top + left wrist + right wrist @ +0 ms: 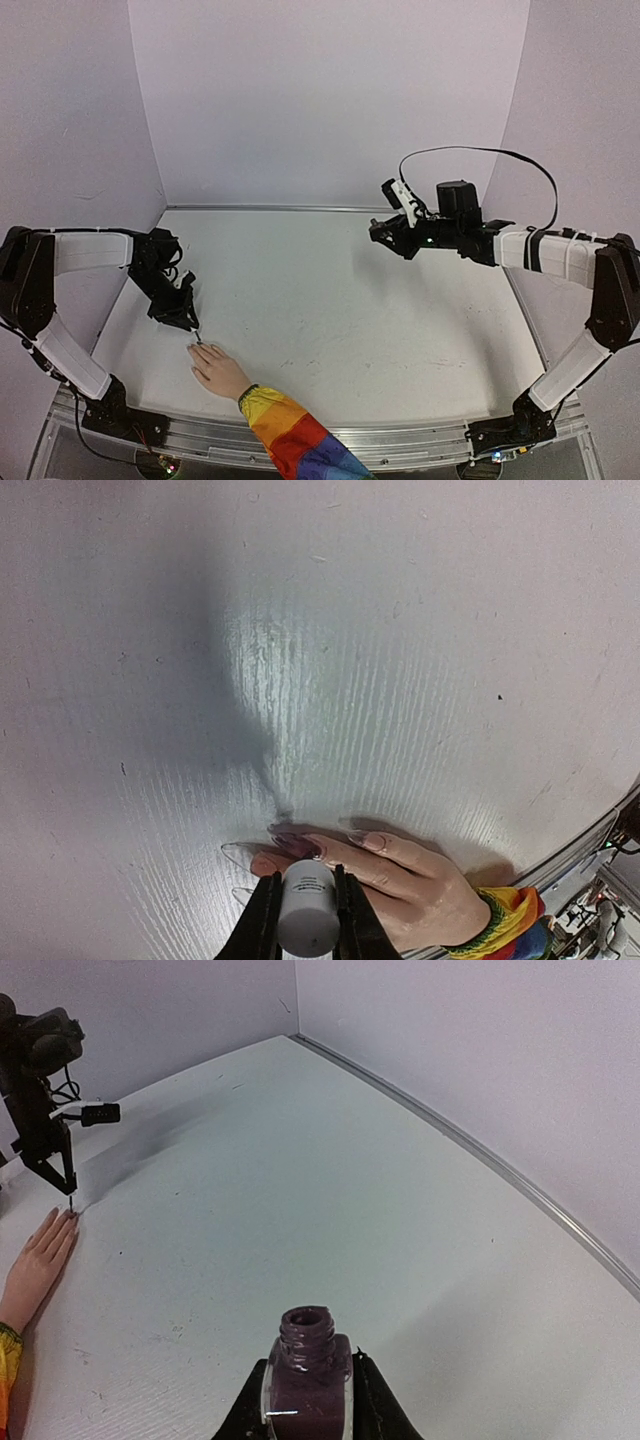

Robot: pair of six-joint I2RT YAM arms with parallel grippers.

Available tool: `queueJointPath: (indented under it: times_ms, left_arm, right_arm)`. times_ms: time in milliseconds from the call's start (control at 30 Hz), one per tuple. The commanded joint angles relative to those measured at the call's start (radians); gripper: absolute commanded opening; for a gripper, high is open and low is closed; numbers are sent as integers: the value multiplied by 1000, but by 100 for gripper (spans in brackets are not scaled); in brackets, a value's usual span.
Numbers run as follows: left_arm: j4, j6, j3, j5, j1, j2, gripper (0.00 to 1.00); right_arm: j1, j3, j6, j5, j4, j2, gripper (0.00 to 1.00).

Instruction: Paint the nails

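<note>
The nails lie right under the left gripper, at the lower left of the tabletop in the top view.
The pale hand lies flat with its fingers pointing up-left at that gripper, which is closed on the white brush cap and is much the nearer. The right gripper, clamped on the open polish bottle, hangs well apart at upper right. The left wrist view shows one nail darkened and a neighbour pale, but the cap hides the brush. The top view shows the thin brush at the fingertips, not the nail colours.
</note>
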Motion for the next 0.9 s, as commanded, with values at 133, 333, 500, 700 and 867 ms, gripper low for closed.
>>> queueJointPath:
  times_ms: [133, 333, 500, 700, 867]
  left_arm:
    - [-5, 9, 13, -7, 3, 10, 0]
    - [-4, 8, 10, -7, 4, 16, 0]
    - [-6, 8, 11, -5, 4, 21, 0]
    - [-11, 6, 11, -2, 3, 26, 0]
    - [-12, 6, 12, -4, 3, 35, 0]
  right_arm:
    - [-21, 46, 13, -55, 69, 3, 0]
    - [-22, 43, 17, -58, 69, -3, 0]
    - [-22, 44, 20, -59, 67, -9, 0]
    - [-22, 47, 23, -65, 67, -5, 0]
    - [-22, 49, 26, -66, 68, -7, 0]
